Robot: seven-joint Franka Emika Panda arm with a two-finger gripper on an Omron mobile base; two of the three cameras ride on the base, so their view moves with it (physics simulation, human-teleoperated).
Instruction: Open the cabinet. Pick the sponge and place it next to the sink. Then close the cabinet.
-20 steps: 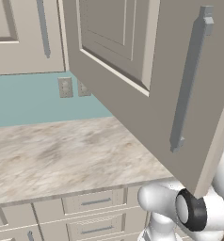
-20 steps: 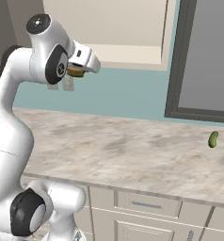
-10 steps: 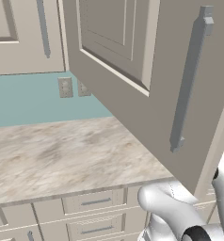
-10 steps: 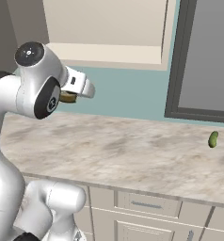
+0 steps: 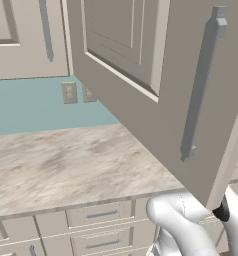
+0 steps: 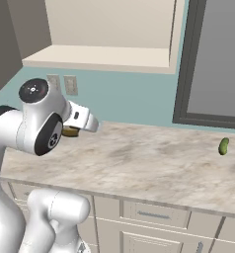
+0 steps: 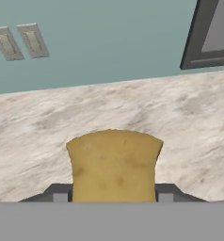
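Now carrying sponge [image 7: 114,164] over the worktop [image 6: 139,168], gripper [image 7: 114,195] clamped on it.
Keep it level, lower flat beside the sink, release only once resting; cabinet door [image 5: 156,75] hangs open.

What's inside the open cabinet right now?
The cabinet shows a bare beige shelf and back wall. Its left end is in view beside the open door. The sponge is held in the gripper.
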